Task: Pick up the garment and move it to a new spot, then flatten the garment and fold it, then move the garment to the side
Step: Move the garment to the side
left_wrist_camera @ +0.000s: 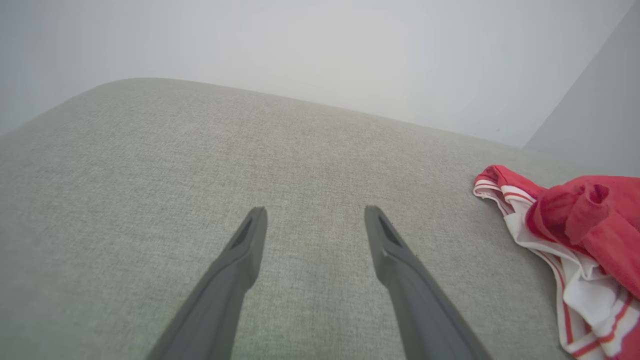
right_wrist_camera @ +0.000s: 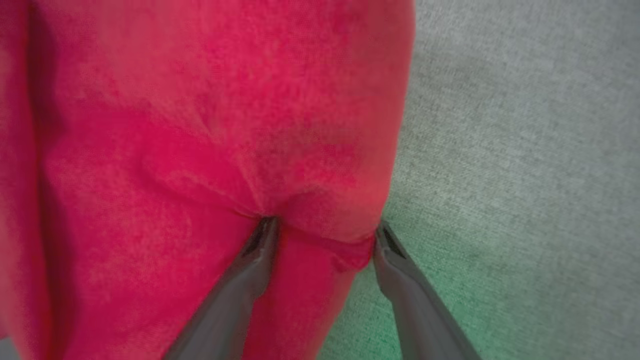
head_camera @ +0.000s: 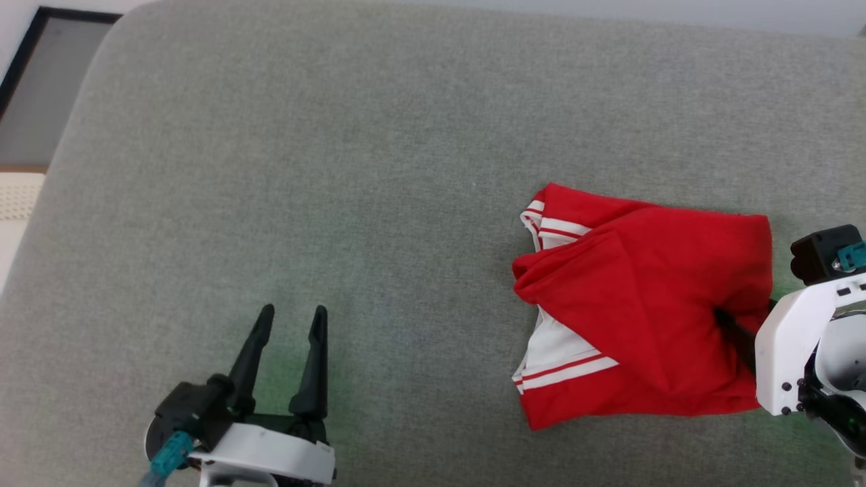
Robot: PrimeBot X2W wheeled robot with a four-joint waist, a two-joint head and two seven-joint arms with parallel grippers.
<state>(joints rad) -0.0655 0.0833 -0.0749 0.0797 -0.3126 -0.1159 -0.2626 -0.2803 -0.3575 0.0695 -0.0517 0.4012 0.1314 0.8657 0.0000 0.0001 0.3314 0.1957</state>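
Note:
The garment lies crumpled at the right of the grey cushion, bright red with white bands showing at its left side. My right gripper reaches into its right edge from the right. In the right wrist view the jaws stand wide apart, and a bulge of the garment sits between the two fingertips of the right gripper. My left gripper rests open above bare cushion at the lower left, well apart from the cloth. In the left wrist view, the left gripper holds nothing and the garment lies off to its right.
The cushion's rounded left edge drops toward a dark-framed floor area and a white perforated object. A pale wall stands behind the cushion's far edge.

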